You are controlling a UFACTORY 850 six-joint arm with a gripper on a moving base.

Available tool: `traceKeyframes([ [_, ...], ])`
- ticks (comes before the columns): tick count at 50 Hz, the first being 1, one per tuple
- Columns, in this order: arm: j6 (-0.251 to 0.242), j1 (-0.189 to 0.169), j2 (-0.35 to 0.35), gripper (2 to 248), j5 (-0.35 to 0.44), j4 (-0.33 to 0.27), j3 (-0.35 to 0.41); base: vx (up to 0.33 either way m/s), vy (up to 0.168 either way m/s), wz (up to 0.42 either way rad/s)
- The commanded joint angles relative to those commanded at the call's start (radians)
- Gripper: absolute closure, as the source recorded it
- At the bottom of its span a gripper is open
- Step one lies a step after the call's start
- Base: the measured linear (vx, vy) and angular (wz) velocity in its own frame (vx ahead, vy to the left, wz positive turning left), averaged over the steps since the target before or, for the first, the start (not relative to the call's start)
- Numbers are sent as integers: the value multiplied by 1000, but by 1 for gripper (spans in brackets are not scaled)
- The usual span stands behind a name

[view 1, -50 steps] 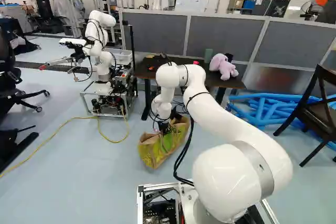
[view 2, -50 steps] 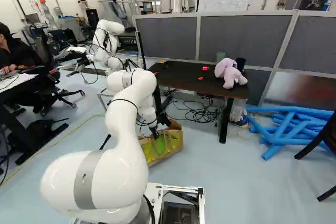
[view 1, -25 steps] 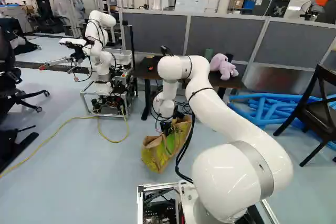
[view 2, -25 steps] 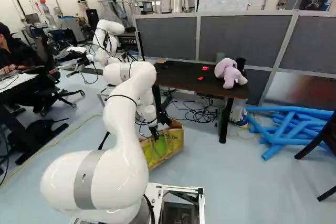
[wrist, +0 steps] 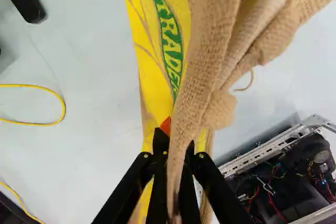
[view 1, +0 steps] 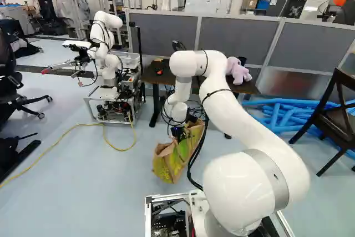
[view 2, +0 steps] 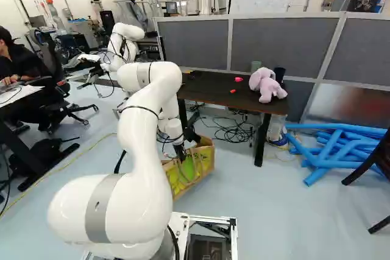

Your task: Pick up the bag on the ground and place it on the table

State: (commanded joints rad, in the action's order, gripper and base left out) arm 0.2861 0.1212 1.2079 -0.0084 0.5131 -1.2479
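Burlap of the bag [wrist: 202, 77], clamped in the pincer [view 2: 182, 157], is cut off in the wrist view.

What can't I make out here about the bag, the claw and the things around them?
Bag's contents: hidden by its own cloth, wrist view.
Bag's underside: turned away in both base views, so contact with the floor is unclear.
Claw's inner pads: mostly covered by cloth, wrist view.
Red things on the table: too small, right base view.
Chair: cut off by the edge, right base view.
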Motion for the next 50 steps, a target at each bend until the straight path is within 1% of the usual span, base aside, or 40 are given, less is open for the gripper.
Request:
traceKeyframes([
  [26, 0, -8, -108, 229, 0, -117, 100, 0, 0, 0],
  [50, 0, -12, -203, 229, -11, -194, 174, 0, 0, 0],
])
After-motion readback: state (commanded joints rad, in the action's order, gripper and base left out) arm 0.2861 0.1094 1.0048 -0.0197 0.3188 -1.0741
